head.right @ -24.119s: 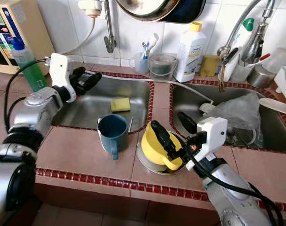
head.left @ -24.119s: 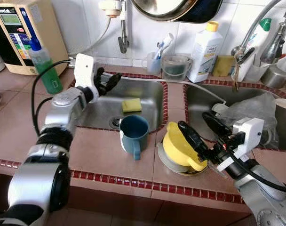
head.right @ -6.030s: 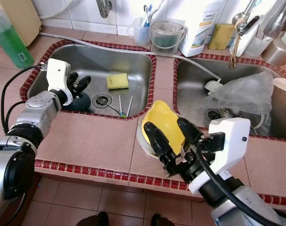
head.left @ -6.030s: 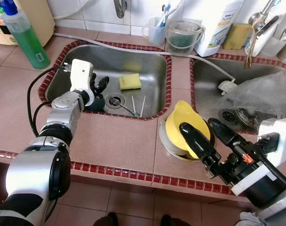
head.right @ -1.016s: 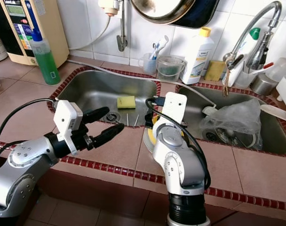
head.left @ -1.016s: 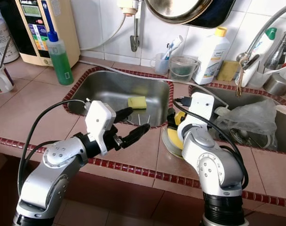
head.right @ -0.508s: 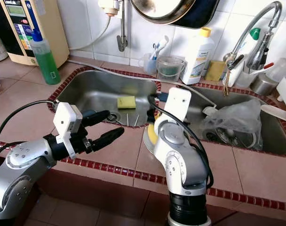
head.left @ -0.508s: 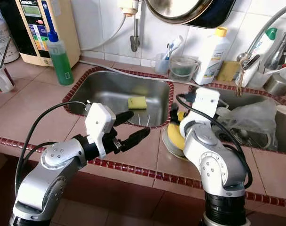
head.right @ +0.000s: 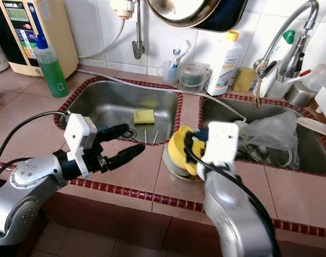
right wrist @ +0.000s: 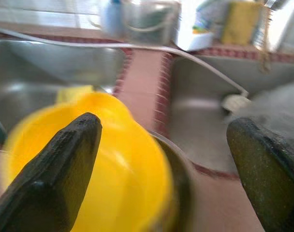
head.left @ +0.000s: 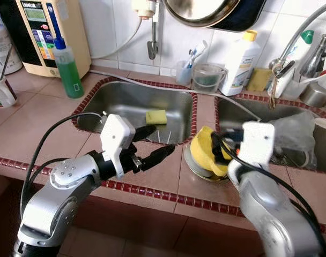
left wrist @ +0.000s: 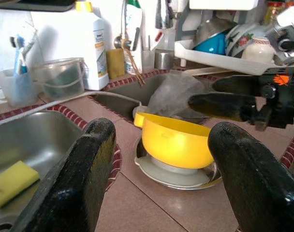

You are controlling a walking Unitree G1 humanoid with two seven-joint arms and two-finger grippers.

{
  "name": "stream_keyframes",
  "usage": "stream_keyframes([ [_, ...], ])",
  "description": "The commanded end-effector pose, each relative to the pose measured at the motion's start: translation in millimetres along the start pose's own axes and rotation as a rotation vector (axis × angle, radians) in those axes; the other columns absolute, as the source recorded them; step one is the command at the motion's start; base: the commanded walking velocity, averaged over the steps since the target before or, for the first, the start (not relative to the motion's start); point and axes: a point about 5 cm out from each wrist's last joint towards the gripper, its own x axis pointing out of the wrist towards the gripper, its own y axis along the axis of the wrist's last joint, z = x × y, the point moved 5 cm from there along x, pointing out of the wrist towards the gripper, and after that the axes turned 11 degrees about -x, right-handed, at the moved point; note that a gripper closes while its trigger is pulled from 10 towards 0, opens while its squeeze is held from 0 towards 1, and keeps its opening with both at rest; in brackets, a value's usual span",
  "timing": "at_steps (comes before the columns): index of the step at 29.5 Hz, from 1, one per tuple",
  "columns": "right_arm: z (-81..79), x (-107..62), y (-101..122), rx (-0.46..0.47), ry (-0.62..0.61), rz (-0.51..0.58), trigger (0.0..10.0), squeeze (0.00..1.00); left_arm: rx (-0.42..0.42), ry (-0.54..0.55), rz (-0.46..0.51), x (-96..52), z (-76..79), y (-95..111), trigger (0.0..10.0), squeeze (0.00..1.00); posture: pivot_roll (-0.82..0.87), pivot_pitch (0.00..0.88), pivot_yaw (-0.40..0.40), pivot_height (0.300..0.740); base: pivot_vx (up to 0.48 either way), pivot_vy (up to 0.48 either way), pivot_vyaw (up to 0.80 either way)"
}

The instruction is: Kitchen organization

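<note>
Hovering left gripper [head.left: 152,143]: fingers spread wide with nothing between them, held over the tiled counter [head.left: 147,176] in front of the left sink [head.left: 125,104].
Right gripper [right wrist: 161,159]: fingers parted wide; it sits at the yellow bowl's rim, with the wrist's white housing above it in the head views.
Yellow bowl [head.left: 206,150]: tilted on a metal plate [left wrist: 176,176], at the right gripper's fingers and off to the right of the left gripper's tips; touching neither as far as the views show.
Metal plate: on the counter strip between the two sinks, under the bowl.
Yellow sponge [head.left: 156,116]: in the left sink, beyond the left gripper's fingers.
Right sink [head.right: 259,134]: beyond the right gripper, holding a crumpled clear plastic bag [head.right: 270,131].
Green soap bottle [head.left: 67,69]: upright at the counter's back, well to the left of the left gripper.
White detergent bottle [head.left: 241,61]: against the tiled wall, past both grippers, between the sinks.
</note>
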Motion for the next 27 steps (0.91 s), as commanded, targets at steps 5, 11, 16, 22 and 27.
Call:
stream_keyframes([
  [5,15.8,-11.5,-2.6,0.004,0.018,0.028,10.0,0.0,-0.012,-0.024,-0.007,3.6,1.3,1.2,10.0,0.0,-0.02,0.0,0.005,0.74,0.0,0.0,0.0],
  [11,24.9,-5.6,-17.8,0.007,0.1,-0.006,10.0,0.0,-0.008,-0.035,-0.011,5.4,1.9,1.0,10.0,0.0,-0.03,0.0,0.012,0.74,0.0,0.0,0.0],
  [16,26.5,3.0,-18.1,0.003,0.222,0.022,10.0,0.0,-0.015,-0.037,-0.002,7.5,3.3,2.6,10.0,0.0,-0.02,0.0,0.008,0.74,0.0,0.0,0.0],
  [22,34.5,9.2,-22.6,-0.014,0.323,0.034,10.0,0.0,-0.021,-0.036,0.006,8.6,4.6,3.0,10.0,0.0,-0.03,0.0,0.003,0.74,0.0,0.0,0.0],
  [27,43.1,18.0,-30.2,-0.004,0.407,0.025,10.0,0.0,-0.027,-0.034,0.013,10.2,5.1,3.5,10.0,0.0,-0.02,0.0,-0.001,0.74,0.0,0.0,0.0],
])
